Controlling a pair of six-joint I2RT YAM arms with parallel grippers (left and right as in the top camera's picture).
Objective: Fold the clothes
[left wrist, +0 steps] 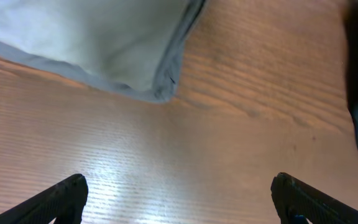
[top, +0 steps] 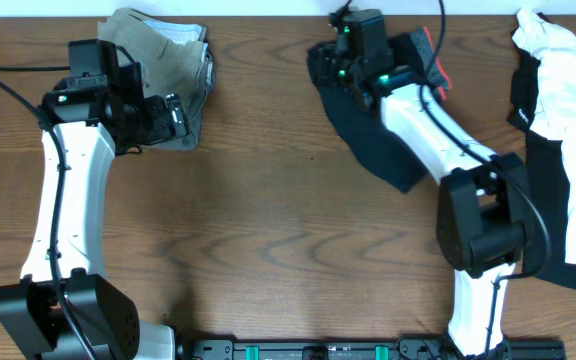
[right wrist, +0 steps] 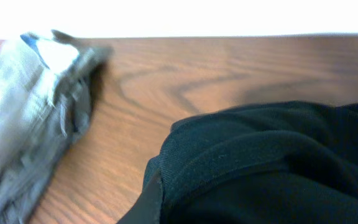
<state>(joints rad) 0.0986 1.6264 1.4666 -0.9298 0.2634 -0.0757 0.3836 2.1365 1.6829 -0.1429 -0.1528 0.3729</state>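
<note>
At the left fingertips: two black fingertips (left wrist: 67, 196) of the left gripper (left wrist: 182, 202) stand spread wide with nothing between them, over bare wood.
Left gripper from above: it (top: 173, 115) sits at the lower right corner of the folded khaki trousers (top: 158, 45). In the wrist view the stitched corner of that cloth (left wrist: 104, 50) lies just ahead of the fingers, not touching them.
At the right fingers: the right gripper (top: 353, 62) is over the upper left part of the dark garment. Its fingers do not show in the wrist view and are hidden from above, they are nearly shut, but I cannot tell whether they are pinching cloth.
Clothes to fold: one pair of long black stretchy leggings (top: 383, 140), smooth and matte, lies bunched at the upper middle of the table. One loose end trails down towards the right arm's elbow. In the wrist view a thick rounded fold of it (right wrist: 266, 168) fills the lower right.
Waistband: one red waistband (top: 430, 48) peeks out at the garment's upper right, beside the arm.
Other garments: one khaki pile, woven and creased, in a rough square stack at upper left (right wrist: 23, 137). One white printed T-shirt (top: 568, 90), crumpled, lies at the far right edge, with black cloth under it that I cannot identify.
Garment count: three that I can name, each well apart from the next.
Arms: two, white with black joints.
Surface: one brown wooden table (top: 268, 230) with strong wavy grain.
</note>
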